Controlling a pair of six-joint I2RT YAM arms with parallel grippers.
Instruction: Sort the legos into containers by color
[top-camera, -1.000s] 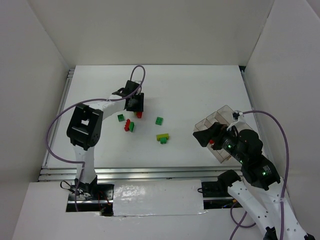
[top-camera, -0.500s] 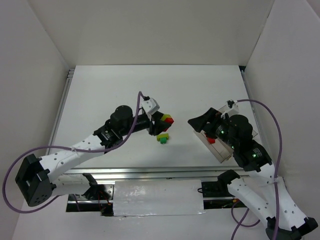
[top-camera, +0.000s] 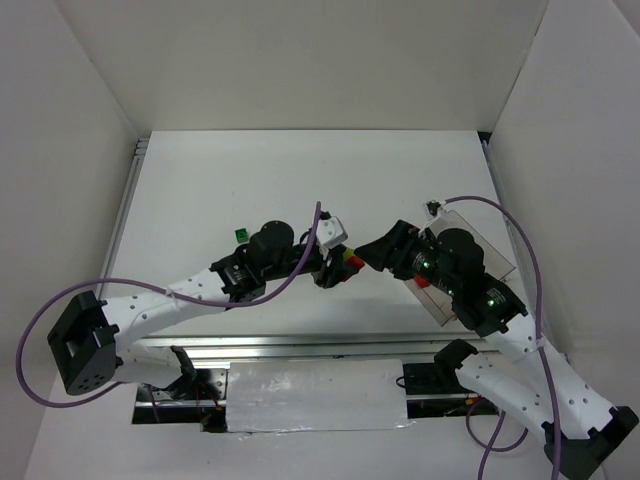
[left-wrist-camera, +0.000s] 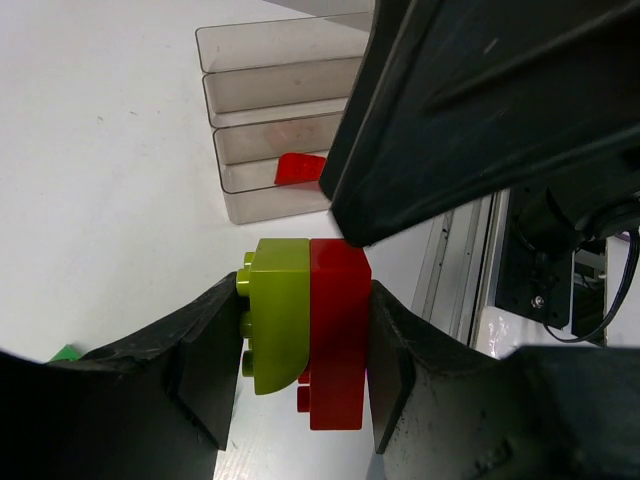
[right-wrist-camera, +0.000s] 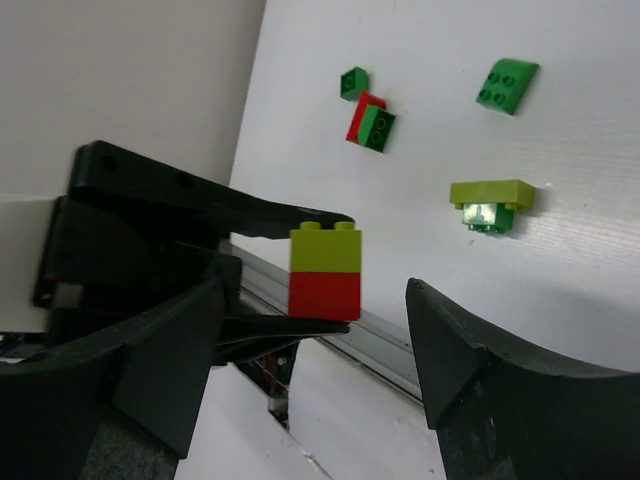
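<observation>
Left gripper (left-wrist-camera: 300, 345) is clamped on a red/yellow-green lego pair (right-wrist-camera: 324, 270) near the tray (left-wrist-camera: 262, 105), bracketed by the open right gripper (top-camera: 372, 250); split pending, one brick to be pinched.

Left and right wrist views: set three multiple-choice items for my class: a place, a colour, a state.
1. Where in the clear tray does the loose red brick lie?
A. Middle compartment
B. Outer compartment nearest the left wrist camera
C. Farthest compartment

2. What colours are the two joined bricks in the left gripper?
A. Yellow-green and red
B. Red and dark green
C. Both yellow-green

3. How does the right gripper stand?
A. Shut on the bricks
B. Shut on nothing
C. Open, a finger either side of the bricks, not touching

Answers: 1 B, the brick sits in the nearest compartment; 2 A, both wrist views show those colours; 3 C, gaps show on both sides.
</observation>
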